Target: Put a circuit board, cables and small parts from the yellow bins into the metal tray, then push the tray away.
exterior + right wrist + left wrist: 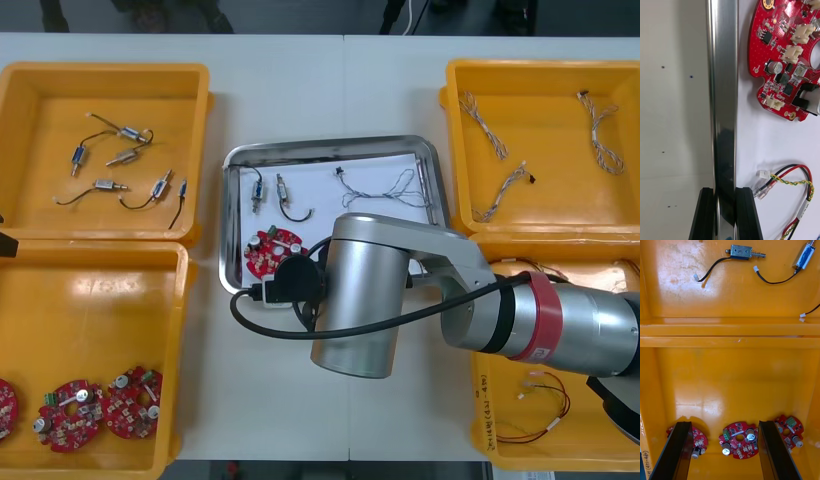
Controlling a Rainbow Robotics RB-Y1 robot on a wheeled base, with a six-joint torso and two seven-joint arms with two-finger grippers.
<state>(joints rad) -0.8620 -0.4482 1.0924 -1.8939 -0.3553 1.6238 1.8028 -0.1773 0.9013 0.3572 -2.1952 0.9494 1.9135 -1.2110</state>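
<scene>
right gripper (pixel 725 192) pinching tray (pixel 722 75), left gripper (pixel 724 424) parked

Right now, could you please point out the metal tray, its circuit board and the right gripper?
metal tray (pixel 722 93): right wrist view, shiny rim.
circuit board (pixel 268 250): front view, red face.
right gripper (pixel 725 191): right wrist view, between fingertips.

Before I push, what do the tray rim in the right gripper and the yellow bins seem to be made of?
The metal tray looks like polished steel at its rim: mirror-bright, with dark reflections where the right gripper is shut on it. The yellow bins look like moulded plastic: smooth, glossy, soft highlights. The left gripper hangs open over circuit boards in one bin.
</scene>
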